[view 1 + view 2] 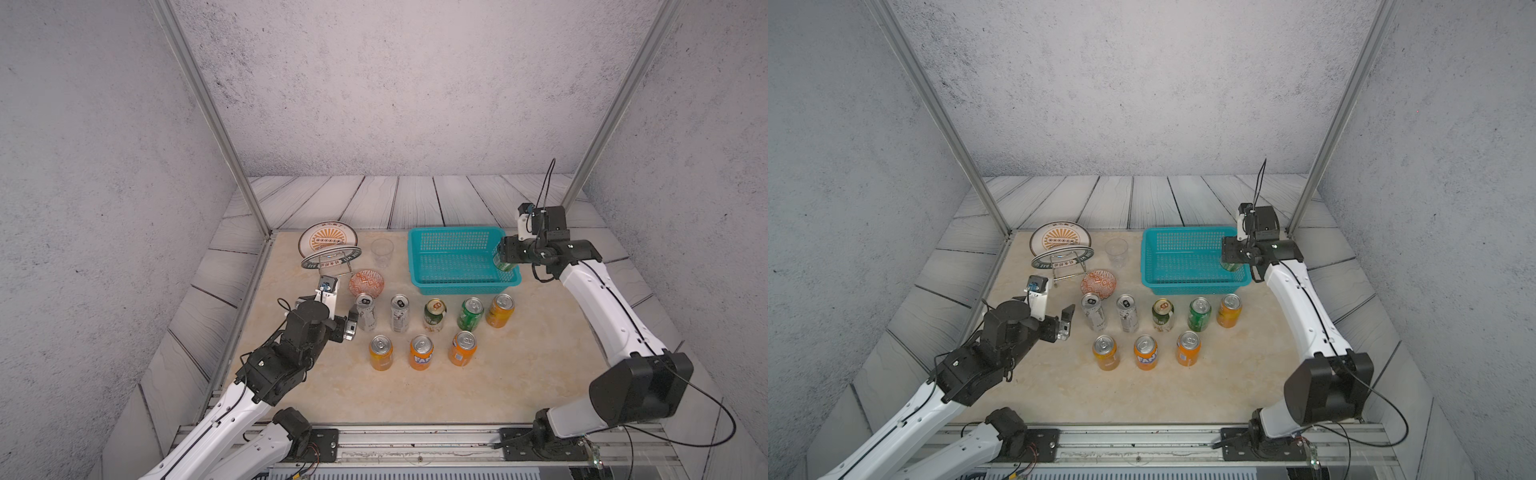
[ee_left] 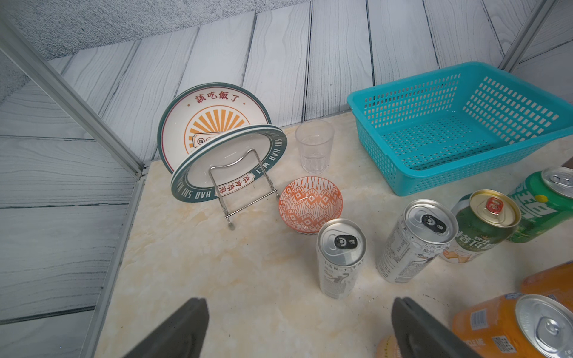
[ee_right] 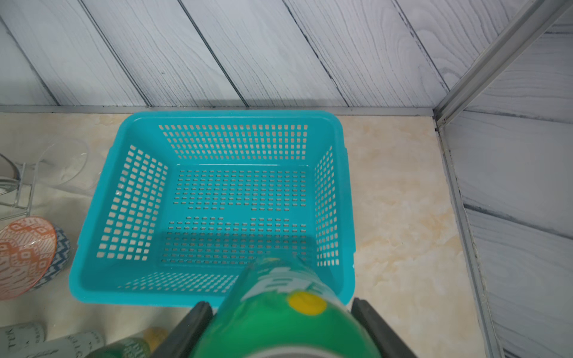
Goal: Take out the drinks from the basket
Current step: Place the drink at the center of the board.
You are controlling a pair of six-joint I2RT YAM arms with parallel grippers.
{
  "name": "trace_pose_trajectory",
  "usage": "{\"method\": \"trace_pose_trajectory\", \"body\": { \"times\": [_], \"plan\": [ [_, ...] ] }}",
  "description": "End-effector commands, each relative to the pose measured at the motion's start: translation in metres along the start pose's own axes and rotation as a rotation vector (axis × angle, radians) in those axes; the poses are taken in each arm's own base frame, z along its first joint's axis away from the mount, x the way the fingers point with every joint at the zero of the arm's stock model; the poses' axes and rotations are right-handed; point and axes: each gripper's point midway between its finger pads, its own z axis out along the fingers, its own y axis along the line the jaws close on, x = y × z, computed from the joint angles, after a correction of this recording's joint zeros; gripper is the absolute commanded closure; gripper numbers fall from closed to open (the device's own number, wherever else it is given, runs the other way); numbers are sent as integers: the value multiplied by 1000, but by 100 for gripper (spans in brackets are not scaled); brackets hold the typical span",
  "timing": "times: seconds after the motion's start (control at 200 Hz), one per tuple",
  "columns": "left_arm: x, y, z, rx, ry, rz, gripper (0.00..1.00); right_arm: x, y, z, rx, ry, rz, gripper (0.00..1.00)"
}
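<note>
Drinks [image 1: 1163, 314]: nine small cans. Eight stand on the bench [image 1: 519, 374] in two rows just in front of the basket [image 1: 457, 230], each with its long axis vertical and its top up.

Back row, from the robot's left:
- white can [image 1: 365, 312] with black print
- second white can [image 1: 400, 313], equally slim
- green-and-cream can [image 1: 434, 316] with a gold lid
- green can [image 1: 471, 314]
- orange can [image 1: 500, 311]

Front row:
- near-left orange can [image 1: 380, 353]
- middle orange can [image 1: 421, 353], its blue lettering facing the camera
- near-right orange can [image 1: 462, 349]

The ninth is the held green can [image 3: 273, 322], with white lettering and a yellow dot. It is clamped between the pads of the right tool [image 3: 280, 305], over the basket's near right corner. Its axis is clearly tilted, silver top toward the wrist camera and base down toward the mesh floor. Whether the base touches the floor cannot be told.

The left tool [image 2: 297, 319] has its jaws spread wide and grips nothing. It sits well above the bench, and the white can stands just ahead of it, apart from both pads.

The basket is teal and perforated, at the far right of the bench, long side running across.
</note>
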Motion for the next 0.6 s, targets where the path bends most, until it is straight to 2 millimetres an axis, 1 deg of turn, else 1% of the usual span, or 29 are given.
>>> {"method": "trace_pose_trajectory", "body": {
  "times": [0.0,0.13,0.305,0.5,0.596],
  "plan": [
    [-1,2,-1,-3,-15,-19,1,-6,9,-41,-22,-101,17,40],
    [0,3,0,-11,-10,-17,1,16,11,-65,-25,-109,28,40],
    [0,3,0,-9,-11,-19,1,47,13,-87,-36,-93,37,40],
    [0,3,0,-12,-11,-18,1,88,10,-99,-40,-49,65,40],
    [1,3,1,-13,-10,-19,1,105,7,-98,-31,-26,73,40]
  ]
}}
